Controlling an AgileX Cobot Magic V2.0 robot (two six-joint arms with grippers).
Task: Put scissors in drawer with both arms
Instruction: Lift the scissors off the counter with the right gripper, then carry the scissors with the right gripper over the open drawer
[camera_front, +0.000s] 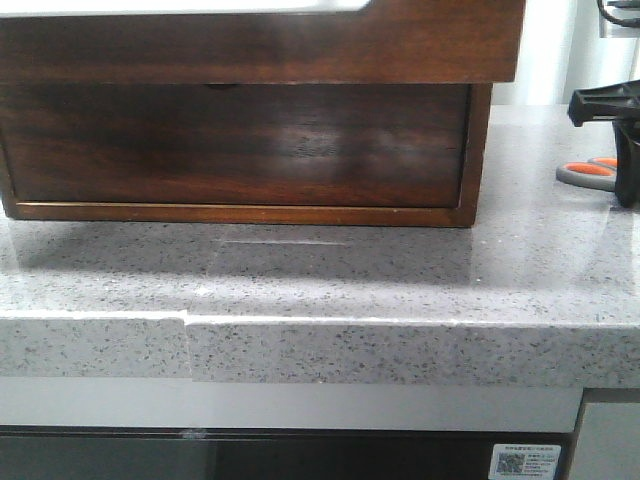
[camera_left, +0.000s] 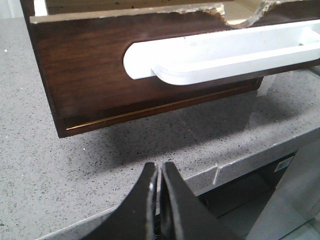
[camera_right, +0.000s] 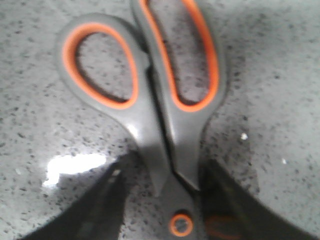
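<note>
Front view showed the speckled grey stone table (camera_front: 330, 270), and under its front edge a white sticker (camera_front: 526, 461) with a QR code and print too small to read. The dark wooden drawer (camera_front: 240, 40) stood pulled out above its box (camera_front: 235, 145) near the front edge. By the right edge, the right gripper (camera_front: 627, 150) hung over the scissors (camera_front: 588, 172); its fingers (camera_right: 107, 197) straddled them at the pivot, parted, grasping nothing. The scissors lay flat, loops pointing away from the gripper. The left gripper (camera_left: 158, 175) was clenched, holding nothing.
</note>
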